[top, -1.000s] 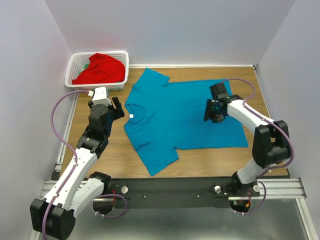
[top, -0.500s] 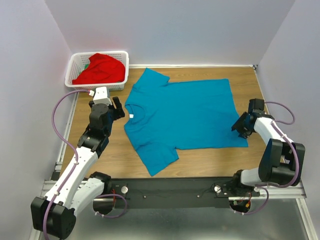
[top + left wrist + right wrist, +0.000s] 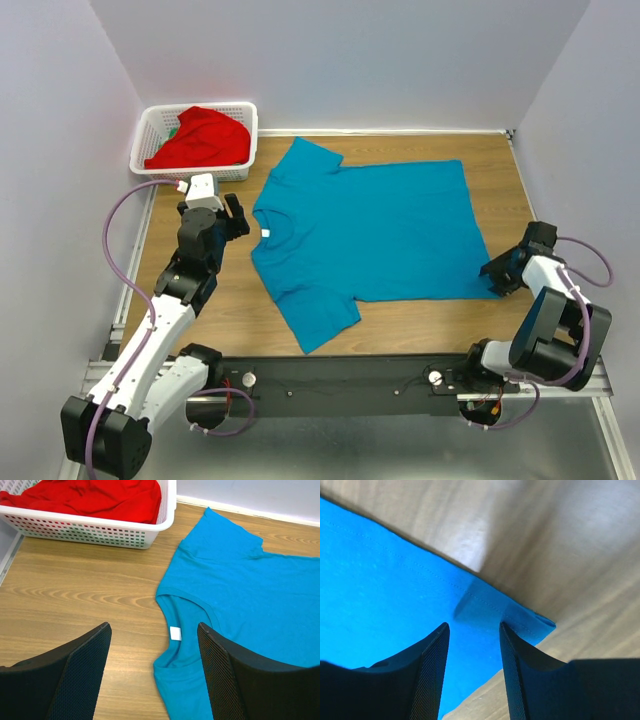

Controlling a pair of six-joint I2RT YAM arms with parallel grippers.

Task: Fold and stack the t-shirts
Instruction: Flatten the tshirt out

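Nothing legible; the tag [image 3: 175,633] on the teal t-shirt [image 3: 240,595] looks blank.

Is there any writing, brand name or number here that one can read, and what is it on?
No text can be read in any view.
White tag in the collar of the teal t-shirt: no print can be made out; too small to tell.
Red t-shirt and white basket: no lettering visible.

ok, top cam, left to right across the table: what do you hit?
White basket holding the red t-shirt → left claw → teal t-shirt → right claw, at that shirt's near right corner.
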